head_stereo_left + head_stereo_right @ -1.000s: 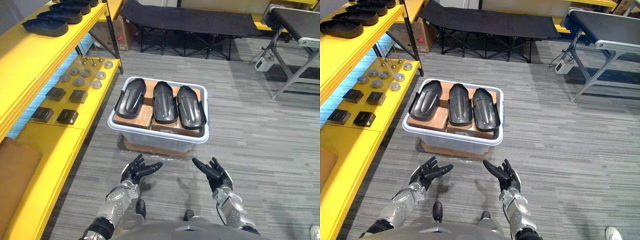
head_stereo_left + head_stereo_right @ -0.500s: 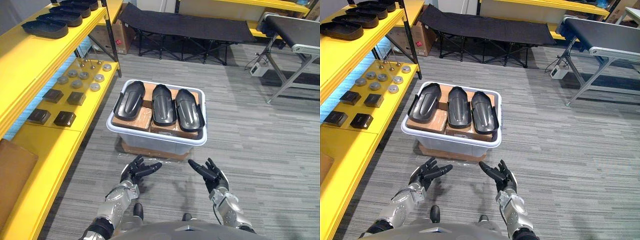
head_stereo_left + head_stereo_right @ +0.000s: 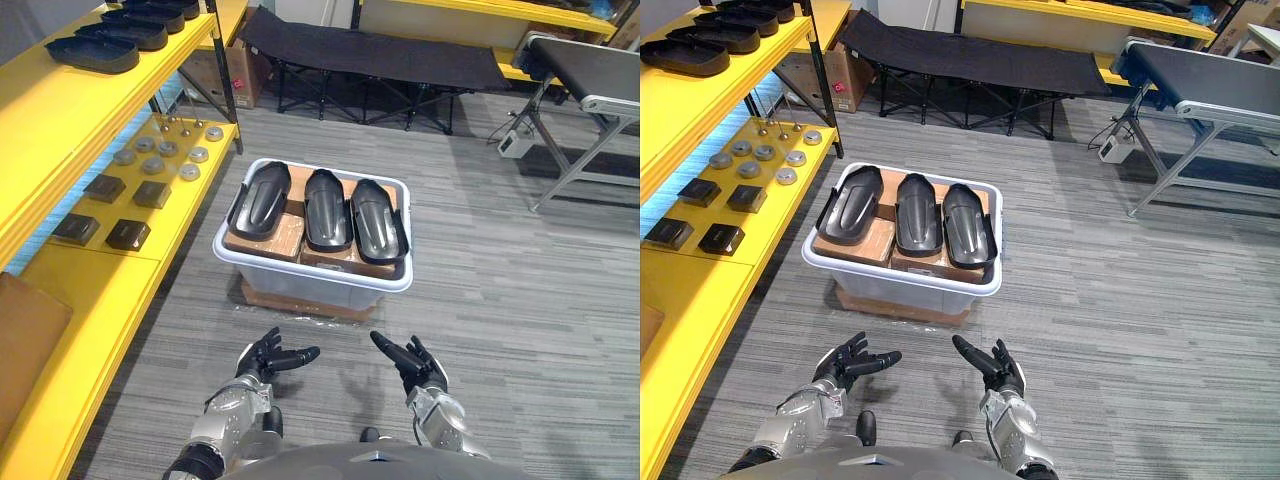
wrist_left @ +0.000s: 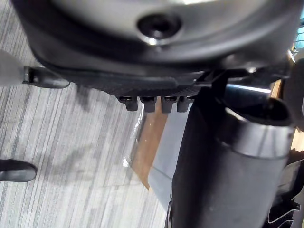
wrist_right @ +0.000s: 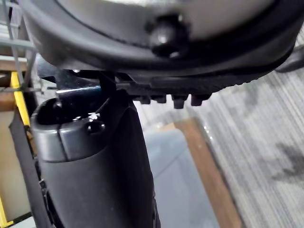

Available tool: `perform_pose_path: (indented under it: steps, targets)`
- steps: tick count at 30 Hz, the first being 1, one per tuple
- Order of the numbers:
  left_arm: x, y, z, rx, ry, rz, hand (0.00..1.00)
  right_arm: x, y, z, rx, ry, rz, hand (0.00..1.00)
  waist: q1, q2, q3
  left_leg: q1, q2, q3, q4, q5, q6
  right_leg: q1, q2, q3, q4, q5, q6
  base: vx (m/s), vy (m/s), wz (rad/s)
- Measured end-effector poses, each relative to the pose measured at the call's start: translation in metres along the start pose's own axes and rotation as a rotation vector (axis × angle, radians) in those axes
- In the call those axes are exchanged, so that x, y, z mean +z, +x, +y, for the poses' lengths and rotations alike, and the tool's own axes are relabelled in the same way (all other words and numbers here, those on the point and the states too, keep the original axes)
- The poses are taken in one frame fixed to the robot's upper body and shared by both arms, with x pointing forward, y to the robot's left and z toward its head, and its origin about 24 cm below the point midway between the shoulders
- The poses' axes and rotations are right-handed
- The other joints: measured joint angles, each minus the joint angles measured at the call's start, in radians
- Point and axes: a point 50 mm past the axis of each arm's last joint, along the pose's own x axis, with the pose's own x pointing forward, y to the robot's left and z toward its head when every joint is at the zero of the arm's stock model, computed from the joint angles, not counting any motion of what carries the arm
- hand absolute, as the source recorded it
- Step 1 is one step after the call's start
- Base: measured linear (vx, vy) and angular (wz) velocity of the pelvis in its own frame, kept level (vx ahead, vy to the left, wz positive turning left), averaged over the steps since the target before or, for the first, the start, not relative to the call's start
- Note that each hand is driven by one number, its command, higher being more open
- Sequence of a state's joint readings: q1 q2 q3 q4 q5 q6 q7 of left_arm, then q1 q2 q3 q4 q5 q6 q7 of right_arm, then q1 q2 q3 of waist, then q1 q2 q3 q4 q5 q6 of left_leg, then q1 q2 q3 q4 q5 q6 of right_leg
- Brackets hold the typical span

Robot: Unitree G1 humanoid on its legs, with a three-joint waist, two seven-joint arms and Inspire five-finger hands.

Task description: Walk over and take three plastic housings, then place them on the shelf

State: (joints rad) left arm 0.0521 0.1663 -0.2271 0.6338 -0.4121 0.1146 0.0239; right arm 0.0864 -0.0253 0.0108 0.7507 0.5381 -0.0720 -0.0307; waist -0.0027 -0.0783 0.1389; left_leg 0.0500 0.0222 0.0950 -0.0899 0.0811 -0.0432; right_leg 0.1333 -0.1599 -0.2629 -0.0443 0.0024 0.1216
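Observation:
Three black plastic housings lie side by side on brown boxes in a white bin [image 3: 300, 285] on the grey floor: a left one [image 3: 262, 196], a middle one [image 3: 326, 206] and a right one [image 3: 378, 217]. My left hand [image 3: 268, 359] and right hand [image 3: 408, 359] hover low in front of the bin, both open, fingers spread, holding nothing. They are well short of the bin's near wall. In the wrist views each thumb [image 4: 223, 161] [image 5: 90, 161] stands out before the bin's wall. The yellow shelf [image 3: 70, 100] runs along the left, with more black housings [image 3: 92, 50] on its upper level.
Small dark blocks [image 3: 128, 234] and round metal discs [image 3: 160, 165] lie on the shelf's lower level. A black folding cot [image 3: 380, 55] stands behind the bin. A conveyor on metal legs [image 3: 585, 90] is at the far right. A cardboard box [image 3: 205, 75] sits under the shelf.
The whole picture has shifted, so the camera has moved; the bin shows slightly lower. Both hands have sunk lower in the view and stay open.

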Motion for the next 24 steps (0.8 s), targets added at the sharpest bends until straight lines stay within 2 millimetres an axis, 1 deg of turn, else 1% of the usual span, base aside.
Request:
perform_pose_path:
  steps: [8,11,15,18,24]
  targets:
    - [0.005,0.000,0.001,0.019,-0.011,-0.027,1.00,-0.001,-0.002,-0.002,-0.006,0.003,-0.002,1.00,-0.001,0.001,0.000,-0.004,0.000,0.001,0.000,0.000,0.002,-0.011,-0.001,0.003,0.014,-0.003,-0.004,0.00,0.000,0.00]
    - [0.007,0.000,-0.002,0.012,-0.019,-0.040,1.00,0.000,-0.002,-0.001,-0.003,0.003,-0.007,1.00,0.000,0.002,0.001,-0.004,0.001,0.001,0.000,-0.004,-0.001,-0.014,-0.001,0.004,0.020,-0.006,-0.008,0.00,0.000,0.00]
    - [0.016,-0.005,-0.006,-0.005,-0.037,-0.115,1.00,0.001,-0.002,-0.001,-0.001,0.003,-0.011,1.00,0.001,0.008,0.001,-0.006,0.003,0.010,0.001,-0.005,0.001,-0.025,0.000,0.016,0.025,-0.008,-0.010,0.00,-0.004,-0.07]
    - [0.020,-0.006,-0.008,-0.013,-0.037,-0.136,1.00,0.003,-0.002,0.000,0.004,0.004,-0.020,1.00,0.000,0.011,0.000,-0.006,0.003,0.012,0.001,-0.005,0.003,-0.026,0.001,0.018,0.026,-0.008,-0.010,0.00,-0.001,-0.01]
    - [0.021,-0.006,-0.009,-0.017,-0.037,-0.138,1.00,0.006,-0.002,0.002,0.015,0.004,-0.037,1.00,0.000,0.013,-0.001,-0.004,0.005,0.014,0.004,-0.005,0.003,-0.026,0.002,0.021,0.026,-0.008,-0.011,0.00,0.000,0.00]
